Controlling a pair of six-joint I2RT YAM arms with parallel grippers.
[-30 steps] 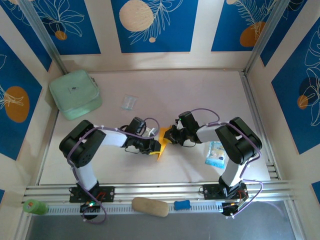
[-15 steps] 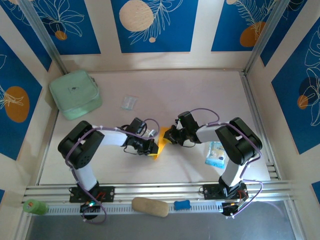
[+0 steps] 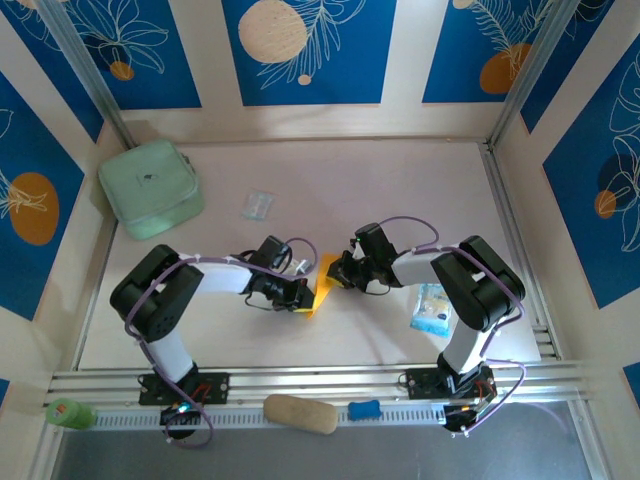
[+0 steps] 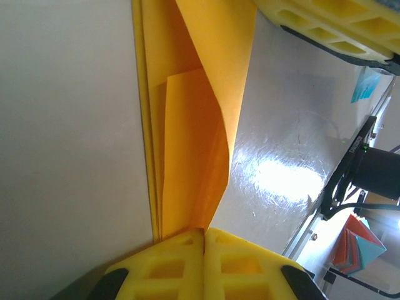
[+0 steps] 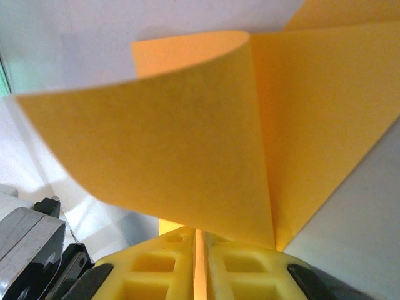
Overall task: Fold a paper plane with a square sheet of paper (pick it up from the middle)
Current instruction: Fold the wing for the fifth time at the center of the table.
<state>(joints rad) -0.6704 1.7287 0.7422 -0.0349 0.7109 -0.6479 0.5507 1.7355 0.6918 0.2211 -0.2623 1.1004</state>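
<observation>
The square sheet of paper (image 3: 321, 284), orange-yellow and creased into a narrow layered strip, hangs between my two grippers just above the table's middle. My left gripper (image 3: 301, 294) is shut on its lower end. In the left wrist view the folded layers (image 4: 190, 131) run away from the closed yellow fingertips (image 4: 204, 232), and one flap curls open. My right gripper (image 3: 340, 274) is shut on the upper end. In the right wrist view a thin edge of the paper (image 5: 206, 144) sits between the jaws (image 5: 200, 235), and a wide flap bows over them.
A mint-green pouch (image 3: 150, 188) lies at the back left and a small clear wrapper (image 3: 258, 205) right of it. A blue-and-white packet (image 3: 432, 307) lies by the right arm. On the front rail are a tan oval lump (image 3: 300, 413) and a blue piece (image 3: 365, 409).
My left gripper has closed on the lower end of the paper, which has swung a little to the left. The right gripper has kept its hold.
</observation>
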